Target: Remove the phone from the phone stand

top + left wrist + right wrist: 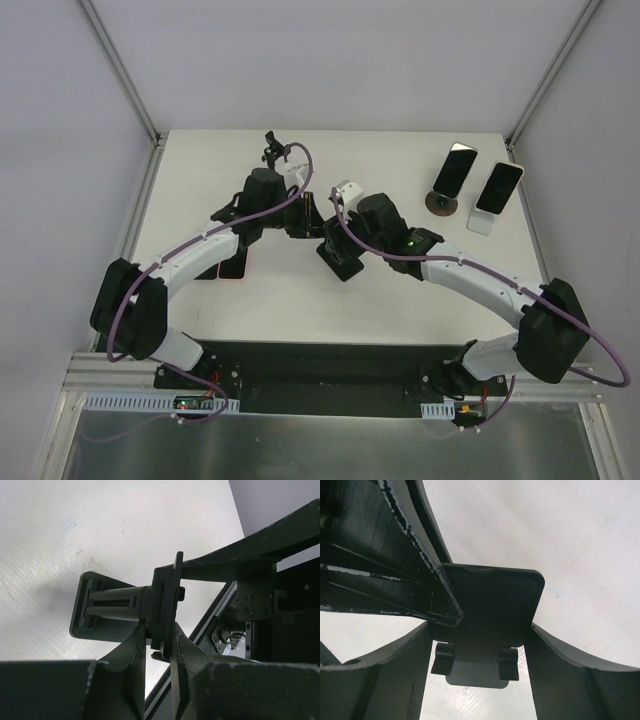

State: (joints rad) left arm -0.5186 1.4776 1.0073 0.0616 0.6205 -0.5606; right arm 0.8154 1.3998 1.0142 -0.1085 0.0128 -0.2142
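1. Phones lean at about 2 o'clock from the middle of the table (400, 310). The inner phone (457, 167) sits on a round dark stand (441, 203). The outer phone (499, 186) sits just beside it on a white stand (481, 222). Both are tilted back and well apart from the arms.
2. Above the table's middle hangs a black stand (340, 262), with both arms meeting over it.
3. In the left wrist view its flat foot hangs above the table, and a ribbed arm runs from the foot to a thin plate seen edge-on.
4. The left gripper (157, 627) reaches in from 9 o'clock. Its fingers (134, 652) are clamped together on the small block where that arm joins the plate.
5. The right gripper (480, 630) reaches in from 3 o'clock. Its fingers (555, 670) stand wide, one against each side edge of the stand's textured plate, holding it between them. Two small hooks show at the plate's lower edge.
6. A flat dark slab with a red edge (233, 268) lies at 8 o'clock, partly under the left forearm. It looks like a phone.
7. A small black clamp (271, 150) stands at 11 o'clock near the far edge.
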